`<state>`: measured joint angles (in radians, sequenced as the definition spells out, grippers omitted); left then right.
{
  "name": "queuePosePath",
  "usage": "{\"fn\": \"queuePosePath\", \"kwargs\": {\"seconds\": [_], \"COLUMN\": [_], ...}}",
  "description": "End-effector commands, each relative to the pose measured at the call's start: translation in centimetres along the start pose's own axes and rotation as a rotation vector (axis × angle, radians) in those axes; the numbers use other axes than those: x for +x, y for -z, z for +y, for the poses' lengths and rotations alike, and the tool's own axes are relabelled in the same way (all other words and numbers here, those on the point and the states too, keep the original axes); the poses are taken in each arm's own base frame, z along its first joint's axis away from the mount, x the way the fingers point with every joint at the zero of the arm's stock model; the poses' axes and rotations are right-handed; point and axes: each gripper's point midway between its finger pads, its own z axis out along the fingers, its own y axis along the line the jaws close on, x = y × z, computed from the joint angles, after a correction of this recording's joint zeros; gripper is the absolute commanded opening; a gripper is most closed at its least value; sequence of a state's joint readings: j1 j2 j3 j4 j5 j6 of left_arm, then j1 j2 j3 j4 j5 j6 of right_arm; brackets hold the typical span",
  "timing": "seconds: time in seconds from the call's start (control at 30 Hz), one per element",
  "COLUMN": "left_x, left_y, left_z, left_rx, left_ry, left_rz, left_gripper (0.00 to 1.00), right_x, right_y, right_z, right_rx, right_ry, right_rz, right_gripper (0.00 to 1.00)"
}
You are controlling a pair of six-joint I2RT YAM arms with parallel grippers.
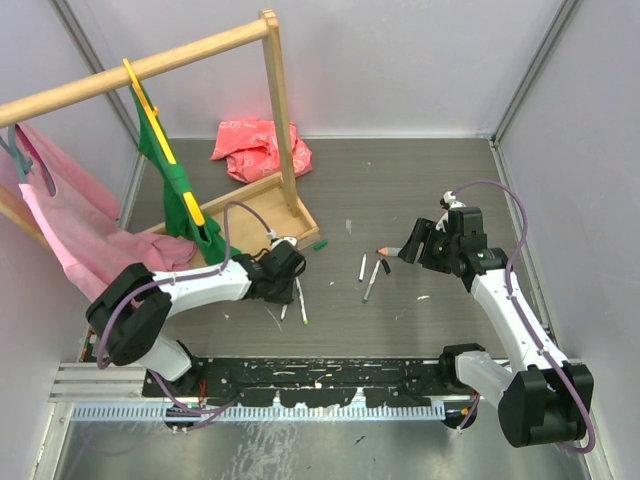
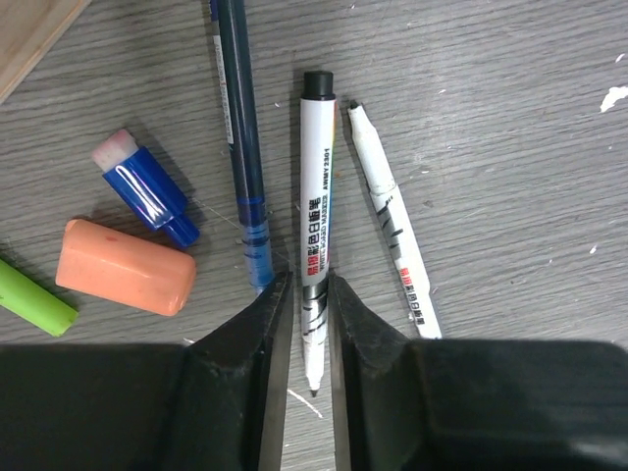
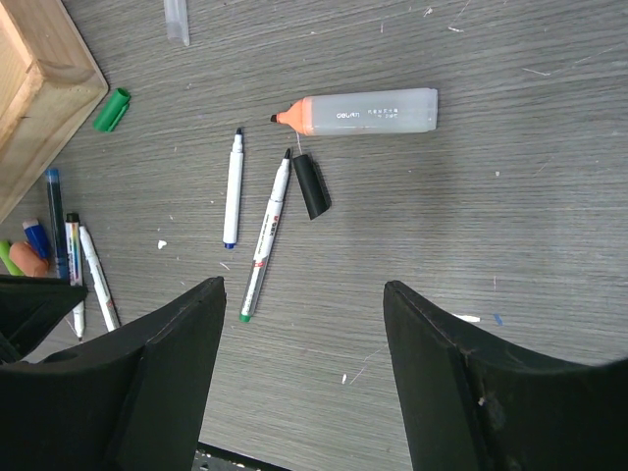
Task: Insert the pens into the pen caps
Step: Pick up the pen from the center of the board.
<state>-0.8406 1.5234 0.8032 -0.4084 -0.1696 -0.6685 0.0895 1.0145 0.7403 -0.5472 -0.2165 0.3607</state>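
My left gripper (image 2: 309,280) sits low on the table with its jaws narrowly apart astride a white pen with a black end (image 2: 317,196). The pen lies flat, and a thin gap shows on its left side. Beside it lie another white pen (image 2: 391,231) and a blue pen (image 2: 240,128). A blue cap (image 2: 147,191), an orange cap (image 2: 126,267) and a green cap (image 2: 34,302) lie to the left. My right gripper (image 3: 304,286) hangs wide open and empty above two pens (image 3: 265,240), a black cap (image 3: 312,186) and an orange-tipped highlighter (image 3: 363,111).
A wooden clothes rack (image 1: 272,110) with a tray base (image 1: 250,205) stands at the back left, carrying a green garment (image 1: 165,170) and pink cloth (image 1: 60,220). A red bag (image 1: 258,147) lies behind it. Another green cap (image 3: 112,109) lies near the tray corner.
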Motion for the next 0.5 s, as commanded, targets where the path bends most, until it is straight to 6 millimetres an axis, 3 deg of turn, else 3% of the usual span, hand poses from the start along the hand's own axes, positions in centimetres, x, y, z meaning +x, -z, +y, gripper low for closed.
{"fn": "queuePosePath", "kwargs": {"seconds": [0.0,0.23,0.47], "left_x": [0.1,-1.2,-5.0], "left_y": [-0.3,1.6,7.4], "left_z": [0.7,0.4,-1.4], "left_rx": [-0.044,-0.030,0.124], "left_ry": [-0.022,-0.028,-0.005], "left_rz": [0.009,-0.037,-0.224], "left_gripper": [0.19,0.09,0.00], "right_x": [-1.3,-2.2,-4.2], "right_y": [0.7,1.4,3.4], "right_z": [0.8,1.2,3.6], "right_rx": [-0.033,-0.039,-0.151], "right_ry": [0.026,0.030,0.037], "right_rz": [-0.052,-0.095,-0.216], "right_gripper": [0.71,0.71,0.74]}}
